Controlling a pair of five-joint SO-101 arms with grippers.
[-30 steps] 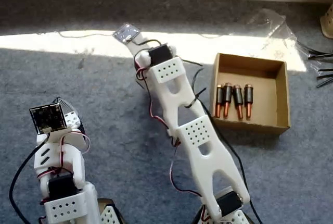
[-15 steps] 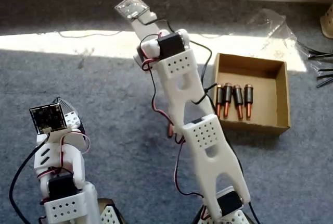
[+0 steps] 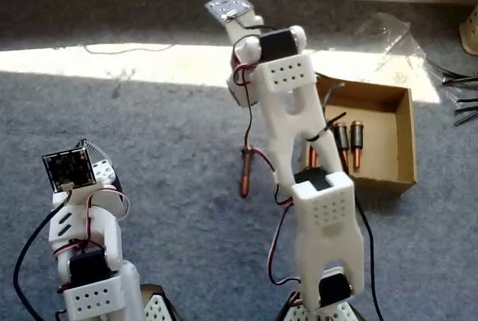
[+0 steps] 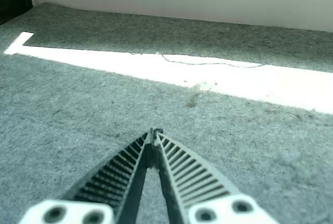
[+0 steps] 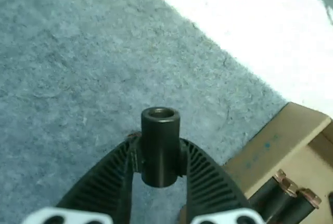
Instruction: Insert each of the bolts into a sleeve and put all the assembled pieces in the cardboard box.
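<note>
The right arm's gripper [image 5: 159,141] is clamped on a short black cylindrical sleeve [image 5: 160,151], which stands between the ribbed fingers with its open bore turned back toward the wrist camera. From above, that arm reaches far across the grey carpet [image 3: 149,149], its wrist just left of the open brown cardboard box [image 3: 364,86]. Finished black-and-copper pieces [image 3: 349,140] already lie side by side in the box. The one loose slim copper-coloured bolt [image 3: 244,175] lies flat on the carpet, left of the box and on the near side of the held sleeve. Its long axis runs almost straight near to far, and I cannot tell which end is the head. The right arm is much the nearer, but it is occupied. The left arm's gripper [image 4: 154,135], fingers pressed together on nothing, sits well apart at the near left. So the left arm would probably have to cross rightward for the bolt, and the sleeve's bore must then line up with that axis.
</note>
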